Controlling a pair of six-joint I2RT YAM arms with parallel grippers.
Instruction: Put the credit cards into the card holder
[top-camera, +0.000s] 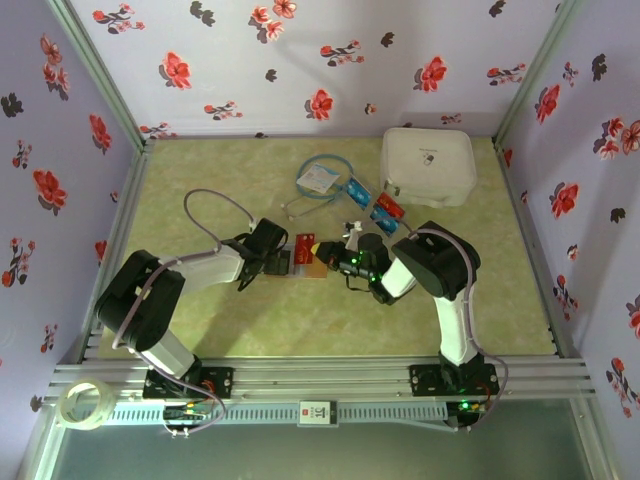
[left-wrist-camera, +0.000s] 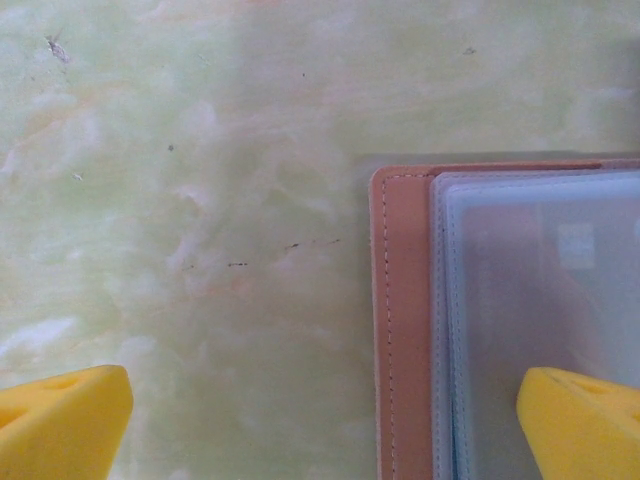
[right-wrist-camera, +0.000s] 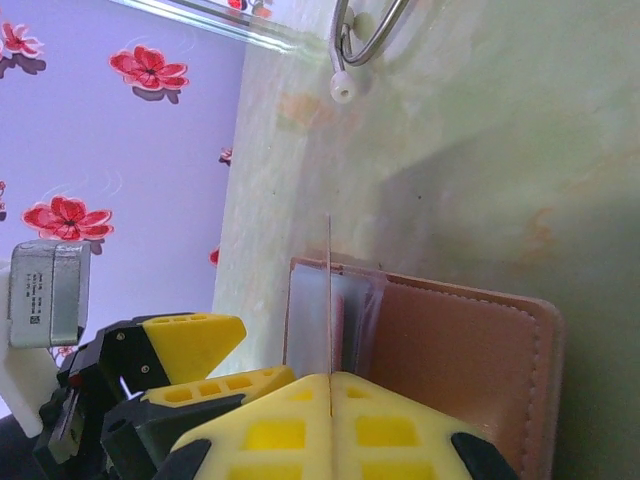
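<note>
**A card is clamped edge-on in the right pincer (right-wrist-camera: 328, 385) over the open card holder (right-wrist-camera: 450, 350), while the left pincer (left-wrist-camera: 320, 425) is spread wide apart.**

The held card (right-wrist-camera: 329, 290) is seen from the right wrist as a thin line, so its face and colour cannot be read there, and its lower end is hidden between the closed yellow fingers. In the left wrist view the card holder is cut off by the frame edge: a brown stitched corner and cloudy grey sleeves (left-wrist-camera: 540, 270) are shown, with one fingertip (left-wrist-camera: 580, 420) placed over the sleeves; contact cannot be judged. From above, the holder is largely covered by both pincers at mid-worktop (top-camera: 200, 180). Further credit cards (top-camera: 388, 208) are laid near a white case (top-camera: 428, 165). The worktop is marbled pale green and is enclosed by lilac panels (top-camera: 300, 60) printed with red flowers.
</note>
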